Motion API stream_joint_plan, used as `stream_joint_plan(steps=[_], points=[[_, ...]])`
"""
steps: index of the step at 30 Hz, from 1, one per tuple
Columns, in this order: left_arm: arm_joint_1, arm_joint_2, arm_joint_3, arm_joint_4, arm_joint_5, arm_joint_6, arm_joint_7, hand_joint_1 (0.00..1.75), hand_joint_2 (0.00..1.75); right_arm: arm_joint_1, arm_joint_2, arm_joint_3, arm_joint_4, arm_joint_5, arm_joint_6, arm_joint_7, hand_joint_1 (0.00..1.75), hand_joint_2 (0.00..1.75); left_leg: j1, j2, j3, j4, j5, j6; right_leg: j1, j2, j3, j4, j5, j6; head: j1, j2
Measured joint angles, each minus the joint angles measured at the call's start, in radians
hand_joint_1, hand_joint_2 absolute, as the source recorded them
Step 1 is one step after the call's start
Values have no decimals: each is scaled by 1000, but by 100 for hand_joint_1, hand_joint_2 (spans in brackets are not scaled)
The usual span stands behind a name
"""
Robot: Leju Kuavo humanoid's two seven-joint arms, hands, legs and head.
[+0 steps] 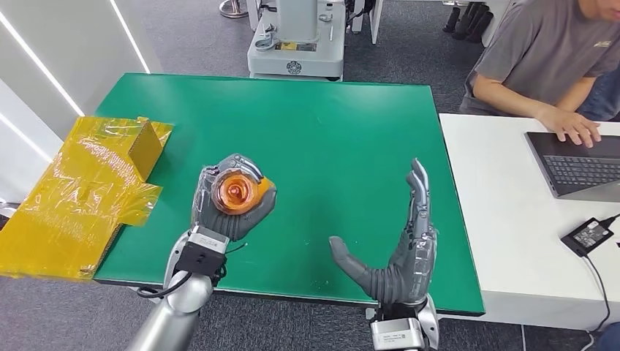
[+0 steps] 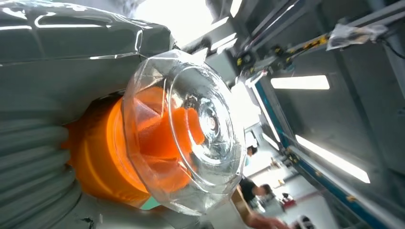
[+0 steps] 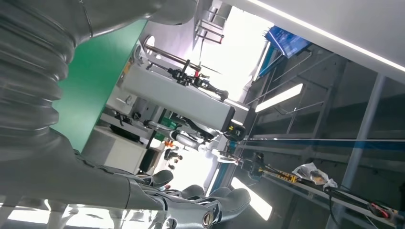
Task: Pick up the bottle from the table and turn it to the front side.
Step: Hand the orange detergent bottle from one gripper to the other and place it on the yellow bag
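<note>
— Left hand (image 1: 232,201)?
— Wrapped around the bottle (image 1: 237,191), lifted above the green table (image 1: 329,131), orange cap end facing up toward the head camera; clear and orange plastic up close in the left wrist view (image 2: 181,129).
— Right hand (image 1: 398,245)?
— Holding nothing, fingers straight and spread, thumb out, over the table's near edge.
— Around it?
— Yellow wrapped box (image 1: 88,186) at the table's left; person (image 1: 548,66) typing on a laptop (image 1: 581,164) at the white desk (image 1: 504,219).

Silver tubular arms; dark grey ribbed left hand (image 1: 232,196) and right hand (image 1: 401,245); black left wrist block, black cable at left wrist
</note>
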Motion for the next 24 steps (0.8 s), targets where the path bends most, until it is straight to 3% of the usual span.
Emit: stream_joint_plan(steps=[8, 18, 24], points=[[-95, 104, -2, 17, -320, 33, 165, 175, 175, 26, 0, -6, -11, -16, 39, -4, 0, 175, 0, 0, 0, 0, 1, 0, 0, 0, 0, 0, 0, 0, 0, 0], [-146, 190, -36, 127, -517, 78, 245, 175, 175, 42, 5, -18, -9, -21, 42, -13, 0, 175, 0, 0, 0, 0, 1, -1, 0, 1, 0, 0, 0, 0, 0, 0], [-249, 219, -65, 329, -623, 142, 263, 175, 175, 56, 5, -21, -12, -21, 18, -10, 0, 175, 0, 1, 0, 0, 2, 0, 0, 1, 0, 1, 1, -1, 0, 0]])
